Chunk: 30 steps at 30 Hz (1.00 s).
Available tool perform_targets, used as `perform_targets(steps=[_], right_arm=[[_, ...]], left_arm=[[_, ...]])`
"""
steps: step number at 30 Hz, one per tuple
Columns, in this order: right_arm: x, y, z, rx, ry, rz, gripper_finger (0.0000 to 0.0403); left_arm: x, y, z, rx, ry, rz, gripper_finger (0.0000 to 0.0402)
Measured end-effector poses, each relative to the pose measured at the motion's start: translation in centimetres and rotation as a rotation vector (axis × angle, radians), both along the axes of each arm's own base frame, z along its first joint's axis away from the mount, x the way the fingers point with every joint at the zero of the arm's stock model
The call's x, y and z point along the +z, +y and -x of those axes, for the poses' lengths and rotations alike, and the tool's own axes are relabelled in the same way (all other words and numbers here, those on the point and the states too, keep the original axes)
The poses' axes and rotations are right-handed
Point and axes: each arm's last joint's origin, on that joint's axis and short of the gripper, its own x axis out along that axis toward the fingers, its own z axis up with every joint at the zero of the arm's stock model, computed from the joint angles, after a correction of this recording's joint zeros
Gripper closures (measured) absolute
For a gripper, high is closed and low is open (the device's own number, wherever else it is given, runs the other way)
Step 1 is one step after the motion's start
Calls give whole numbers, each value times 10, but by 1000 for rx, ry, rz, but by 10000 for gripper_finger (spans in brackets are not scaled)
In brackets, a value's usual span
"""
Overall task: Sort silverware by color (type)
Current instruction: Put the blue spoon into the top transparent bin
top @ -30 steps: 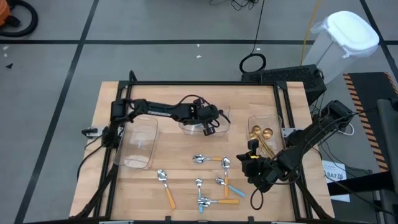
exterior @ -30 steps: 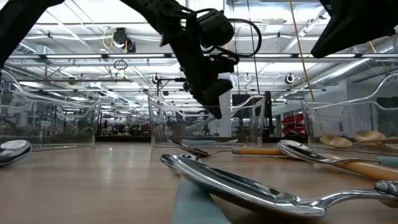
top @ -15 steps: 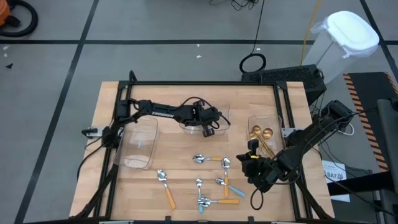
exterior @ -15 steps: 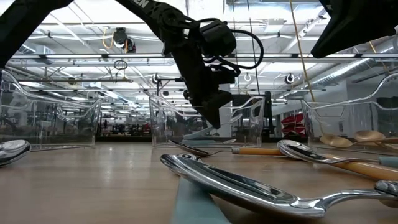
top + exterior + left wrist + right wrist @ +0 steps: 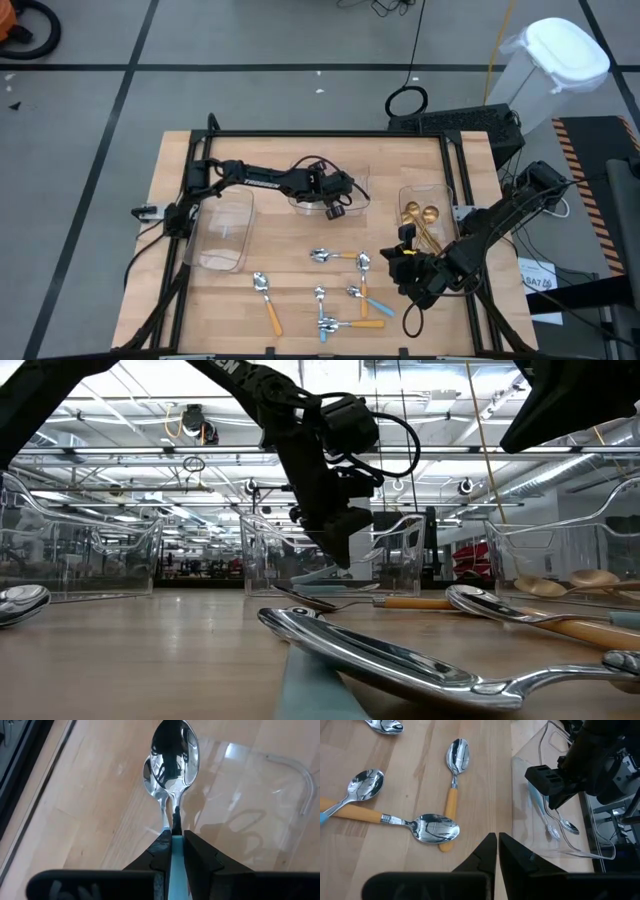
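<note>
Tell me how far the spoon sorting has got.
Done: gold spoons lie in the right tray. In hand: the left gripper holds a blue-handled spoon over the middle tray. Left: orange- and blue-handled spoons on the table. The right gripper waits shut.

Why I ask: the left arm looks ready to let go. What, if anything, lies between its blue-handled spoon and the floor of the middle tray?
Another spoon. The left gripper holds the blue-handled spoon over the middle clear tray; one spoon already lies beneath.
</note>
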Motion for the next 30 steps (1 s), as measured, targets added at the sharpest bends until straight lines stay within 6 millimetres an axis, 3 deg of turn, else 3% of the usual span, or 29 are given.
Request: perform_targets(steps=[23,30], right_arm=[[0,0,0,0,0,-1,390],[0,0,0,1,2,-2,390]], left_arm=[[-2,1,5,22,43,17,353],[-2,1,5,26,40,22,278]])
